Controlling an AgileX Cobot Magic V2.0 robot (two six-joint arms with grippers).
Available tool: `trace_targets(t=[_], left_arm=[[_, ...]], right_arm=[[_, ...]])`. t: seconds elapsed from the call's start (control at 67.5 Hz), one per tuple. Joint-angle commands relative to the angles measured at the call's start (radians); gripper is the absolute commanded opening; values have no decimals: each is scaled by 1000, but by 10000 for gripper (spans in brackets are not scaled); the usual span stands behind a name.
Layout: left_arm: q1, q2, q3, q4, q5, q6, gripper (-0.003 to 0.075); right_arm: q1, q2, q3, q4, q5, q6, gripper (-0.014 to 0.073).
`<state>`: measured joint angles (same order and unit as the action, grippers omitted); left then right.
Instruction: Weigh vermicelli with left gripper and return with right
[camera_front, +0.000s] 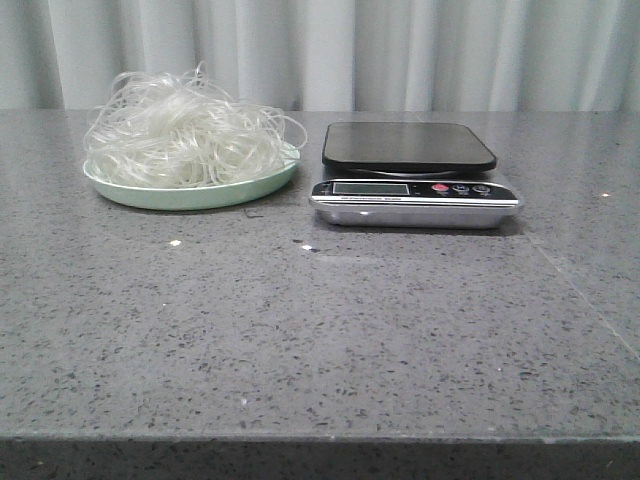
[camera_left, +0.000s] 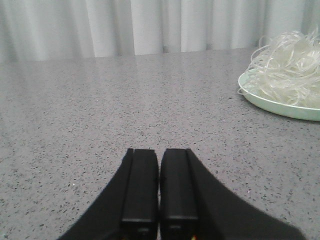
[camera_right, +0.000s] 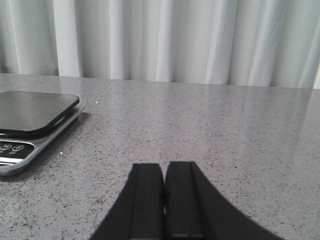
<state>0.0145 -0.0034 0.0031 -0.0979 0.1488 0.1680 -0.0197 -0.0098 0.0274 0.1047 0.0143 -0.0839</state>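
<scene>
your left gripper and right gripper both have fingers pressed together, holding nothing. vermicelli sits heaped on the green plate near the table's far left edge, just beside the scale.

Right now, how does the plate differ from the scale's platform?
The plate is round and pale mint green; the scale's platform is a black rounded square. The plate is heaped with vermicelli; the platform is bare. Both sit on the grey speckled table.
</scene>
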Motion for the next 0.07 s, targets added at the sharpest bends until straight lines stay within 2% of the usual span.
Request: trace_targets(t=[0.0, 0.059], left_arm=[[1, -20, 7, -10, -76, -12, 136], [1, -20, 7, -10, -76, -12, 136]], right_arm=[[-6, -17, -7, 4, -73, -9, 150], [-6, -17, -7, 4, -73, -9, 150]])
